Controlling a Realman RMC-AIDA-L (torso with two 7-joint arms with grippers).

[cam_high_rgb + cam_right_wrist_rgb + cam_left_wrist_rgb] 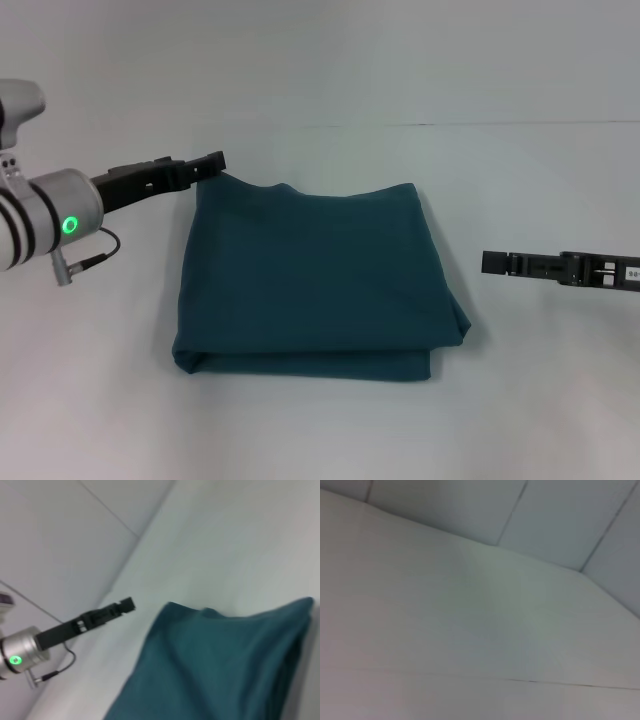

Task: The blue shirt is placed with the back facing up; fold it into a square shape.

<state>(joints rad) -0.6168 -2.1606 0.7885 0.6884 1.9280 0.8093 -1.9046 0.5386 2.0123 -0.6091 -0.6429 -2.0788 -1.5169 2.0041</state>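
Nearest your head camera lies the bare white table (90, 400); on it, at centre, you have the blue shirt (315, 285), folded into a rough square, plain side up, with stacked layers showing along its near edge and a slight bulge at its near right corner. Working left to right: your left gripper (212, 163) sits just beside the shirt's far left corner, its tip near the cloth; whether it touches cannot be told, and how its jaws stand cannot be told either; nothing is seen in its hold. Your right gripper (492, 262) hangs level to the right of the shirt, apart from it; its jaws are likewise unreadable, with no cloth at its tip. In the right wrist view, the shirt's (215, 665) corner stands clear of the left gripper (127, 604).
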